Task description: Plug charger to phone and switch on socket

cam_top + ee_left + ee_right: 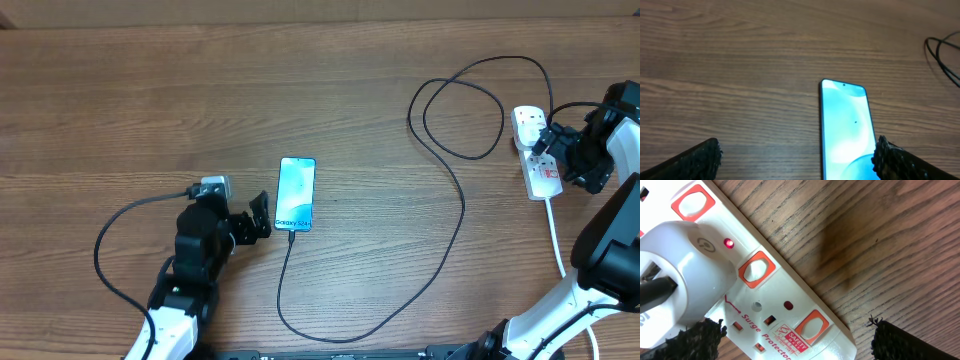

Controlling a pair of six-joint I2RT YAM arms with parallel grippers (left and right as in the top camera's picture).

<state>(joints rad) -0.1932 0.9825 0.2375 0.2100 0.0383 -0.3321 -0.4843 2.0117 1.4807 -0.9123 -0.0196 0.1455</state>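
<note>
**Phone and charger joined on a wood-grain table**

We saw the phone (296,194) lying flat, screen up, near the middle of the brown wood-grain table (120,100), the only surface in view. The charger (462,215), a thin black cable, met the phone's lower edge and looped toward the table's near edge. From there it swept up and coiled before reaching the socket (540,165) at the table's right side. In the right wrist view a white plug body (685,275) sat in the strip with the black lead leaving it. A small red lamp (729,243) glowed just beside it, and orange-rimmed switches (756,269) lay along the strip. The left gripper (260,218) stood just beside the phone's left edge, jaws wide apart, gripping nothing. The right gripper (548,150) hovered over the socket, jaws likewise spread, with nothing between them.
</note>
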